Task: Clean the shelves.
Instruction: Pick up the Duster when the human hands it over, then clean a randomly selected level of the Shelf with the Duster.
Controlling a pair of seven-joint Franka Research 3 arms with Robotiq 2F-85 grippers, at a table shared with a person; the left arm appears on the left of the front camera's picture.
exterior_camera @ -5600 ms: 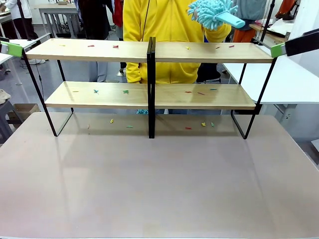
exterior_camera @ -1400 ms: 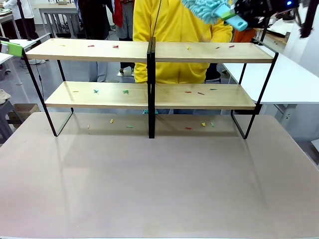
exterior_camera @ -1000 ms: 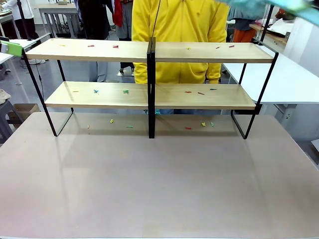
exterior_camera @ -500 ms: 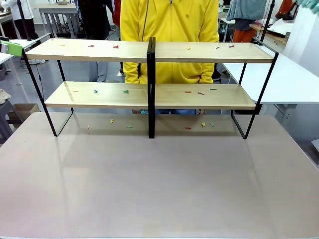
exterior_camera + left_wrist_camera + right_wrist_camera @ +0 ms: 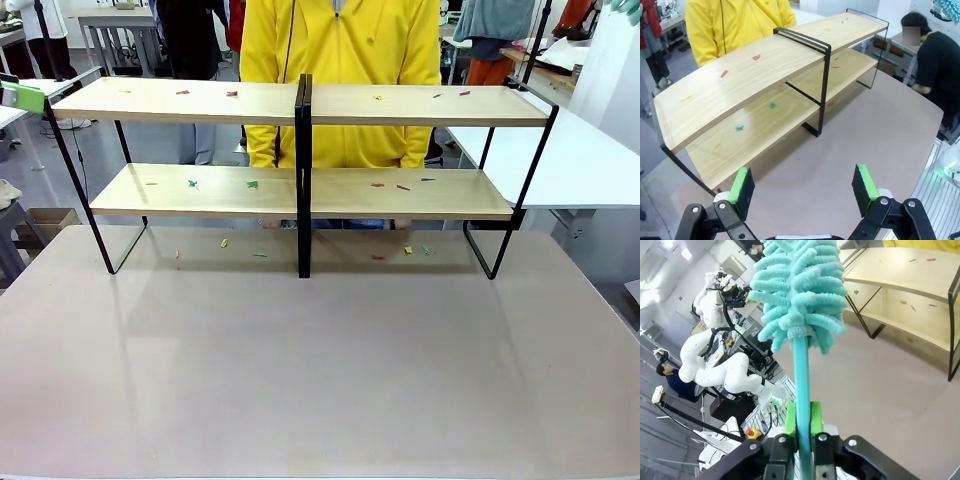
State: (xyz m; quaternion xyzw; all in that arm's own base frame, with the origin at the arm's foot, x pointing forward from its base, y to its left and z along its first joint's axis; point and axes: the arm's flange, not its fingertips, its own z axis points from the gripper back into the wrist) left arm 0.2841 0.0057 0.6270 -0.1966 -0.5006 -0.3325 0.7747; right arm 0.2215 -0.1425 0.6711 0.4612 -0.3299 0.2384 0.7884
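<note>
Shelves at far side of tabletop; scraps on both boards + on tabletop under them. Person in yellow just behind. L fingers spread wide, nothing btw them. R fingers clenched on duster handle, well clear of shelves.

so the left gripper is hanging wide open over the tabletop, well clear of the shelves, both wood boards dotted with little coloured scraps, a person in a yellow top right behind them and a teal duster up in the corner
</note>
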